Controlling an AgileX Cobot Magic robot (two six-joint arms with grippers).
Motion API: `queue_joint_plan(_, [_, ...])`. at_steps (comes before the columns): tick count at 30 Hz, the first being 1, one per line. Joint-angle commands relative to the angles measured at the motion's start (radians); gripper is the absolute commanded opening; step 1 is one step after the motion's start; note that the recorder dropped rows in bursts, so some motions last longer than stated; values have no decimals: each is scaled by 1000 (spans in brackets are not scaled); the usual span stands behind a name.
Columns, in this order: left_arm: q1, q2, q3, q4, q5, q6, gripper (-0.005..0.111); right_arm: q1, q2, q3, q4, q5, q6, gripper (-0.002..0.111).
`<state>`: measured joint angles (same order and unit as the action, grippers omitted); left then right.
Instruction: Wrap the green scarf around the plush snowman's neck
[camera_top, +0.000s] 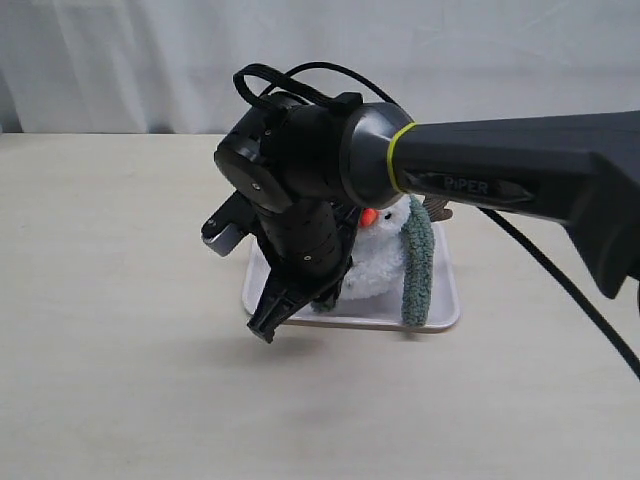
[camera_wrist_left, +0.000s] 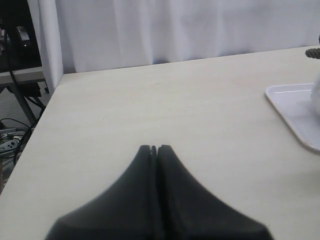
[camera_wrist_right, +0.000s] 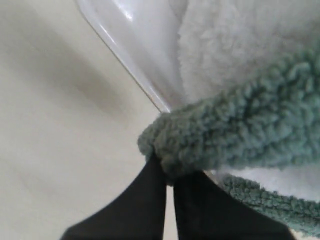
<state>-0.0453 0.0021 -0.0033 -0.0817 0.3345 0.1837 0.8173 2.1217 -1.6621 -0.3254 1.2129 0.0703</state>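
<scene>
Right wrist view: nubbly green scarf (camera_wrist_right: 235, 125) end between tapered black fingers (camera_wrist_right: 145, 205).

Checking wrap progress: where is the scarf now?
In the exterior view the scarf hangs right of the snowman, down to the tray; the right gripper pinches one end.

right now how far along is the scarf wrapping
Done: the green scarf is on the plush snowman, one end hanging to the tray. In hand: the right gripper pinches a bunched part. To do: crossing it at the neck, hidden behind the arm. The left gripper idles shut.
</scene>
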Motion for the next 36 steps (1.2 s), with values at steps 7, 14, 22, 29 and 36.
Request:
queue_joint_plan(7, [3,-2,3,0,-10,-3,0,-2,-20,2,114,8,-141,44])
queue_joint_plan(14, [3,-2,3,2,-11,-3,0,-2,-93,2,167,8,-126,67])
queue_joint_plan(22, [3,-2,3,2,-11,-3,0,-2,-189,-23,169,8,-108,62])
queue_joint_plan(29, [3,-2,3,2,-11,-3,0,-2,-261,-106,117,8,-106,25])
queue_joint_plan(36, [3,-2,3,2,-11,-3,0,-3,-240,-116,-56,-87,68,4])
